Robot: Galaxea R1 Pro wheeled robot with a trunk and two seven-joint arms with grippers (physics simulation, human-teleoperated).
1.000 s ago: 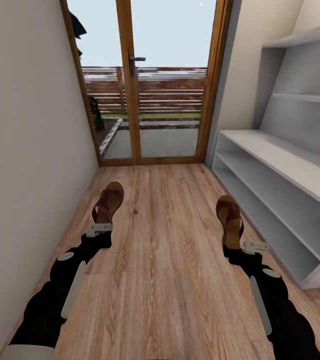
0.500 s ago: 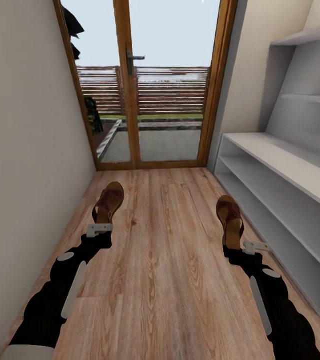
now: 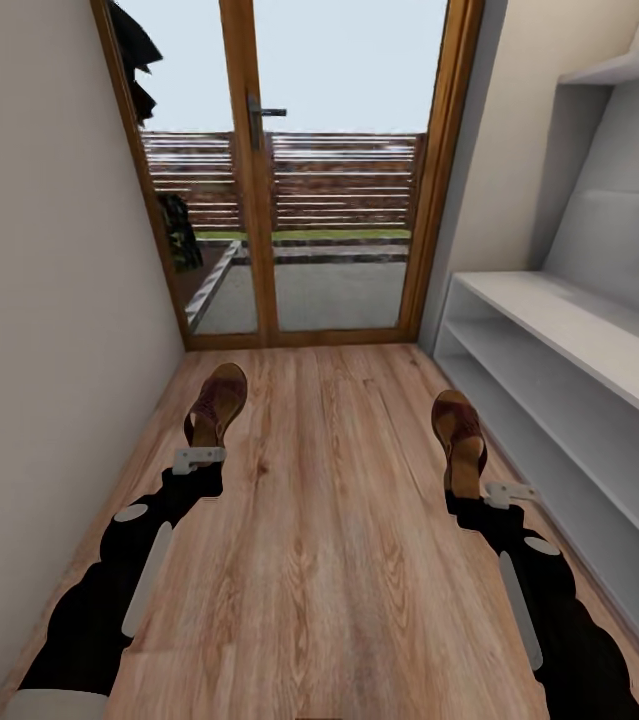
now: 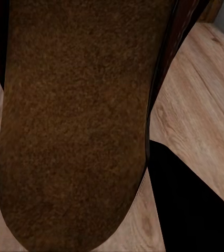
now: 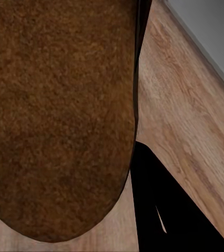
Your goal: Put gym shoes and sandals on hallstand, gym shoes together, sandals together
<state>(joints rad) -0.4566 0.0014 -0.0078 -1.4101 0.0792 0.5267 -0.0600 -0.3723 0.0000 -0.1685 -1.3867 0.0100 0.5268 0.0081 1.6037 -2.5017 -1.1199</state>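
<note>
Brown leather sandals jut straight ahead of our fingers, one gripped by the heel in the left gripper [image 3: 199, 462], one in the right gripper [image 3: 497, 492]. The grey shoe rack [image 3: 559, 350] lies beside the right sandal [image 3: 458, 428]; the left sandal [image 3: 216, 402] is farther off. Nothing blocks the way.

The robot's left arm [image 3: 129, 575] and right arm [image 3: 549, 600] are bulky and matte black, built from rounded, segmented shells. Each forearm carries a long light grey strip running along its length and a small grey oval patch nearer the wrist. A flat, pale grey bracket with small dark screw holes sits at each wrist. A pale grey rounded piece of the body shows at the lower left corner of the head view.
</note>
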